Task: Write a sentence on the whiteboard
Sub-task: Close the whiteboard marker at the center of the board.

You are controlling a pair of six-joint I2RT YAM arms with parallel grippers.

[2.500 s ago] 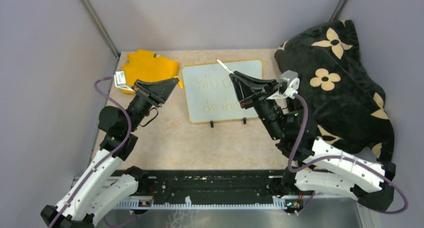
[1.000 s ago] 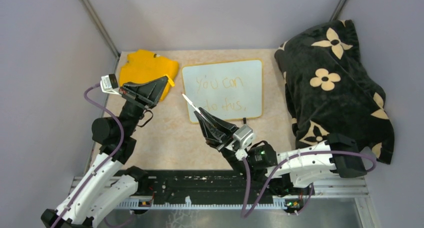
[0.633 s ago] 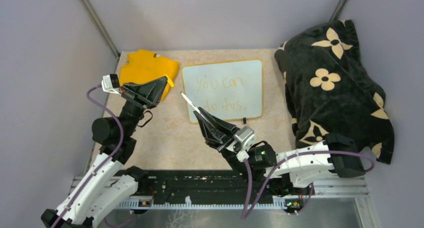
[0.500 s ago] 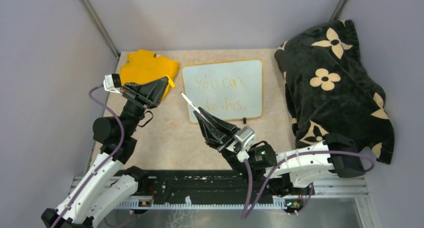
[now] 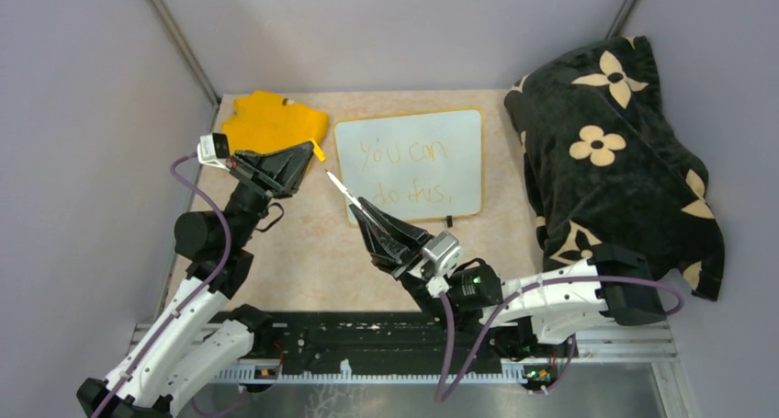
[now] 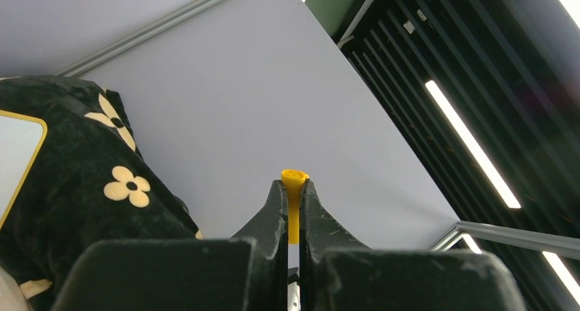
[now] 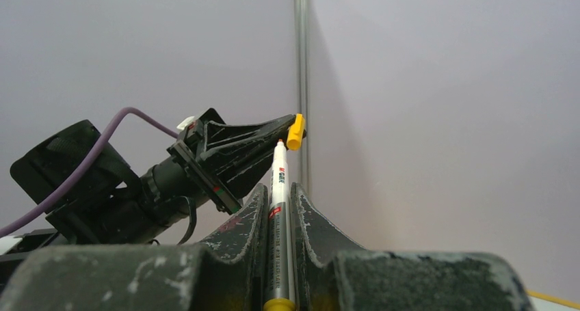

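Note:
The whiteboard [image 5: 441, 129] lies flat at the back middle of the table, with the sentence [image 5: 404, 170] "you can do this" in yellow-orange letters in two lines. My right gripper [image 5: 366, 218] is shut on a white marker [image 5: 344, 191], also seen in the right wrist view [image 7: 277, 188], its tip pointing up-left toward my left gripper. My left gripper [image 5: 310, 148] is shut on the yellow marker cap [image 6: 294, 201], which the right wrist view [image 7: 295, 132] shows just beyond the marker tip, close to touching it.
A yellow cloth [image 5: 271, 122] lies at the back left, beside the whiteboard. A black pillow with cream flowers [image 5: 611, 152] fills the right side. Grey walls enclose the table; the arm bases' black rail [image 5: 386, 344] runs along the near edge.
My right arm has swung from over the whiteboard down to the near middle, marker now pointing at the left gripper. Over the last second both grippers edged closer together.

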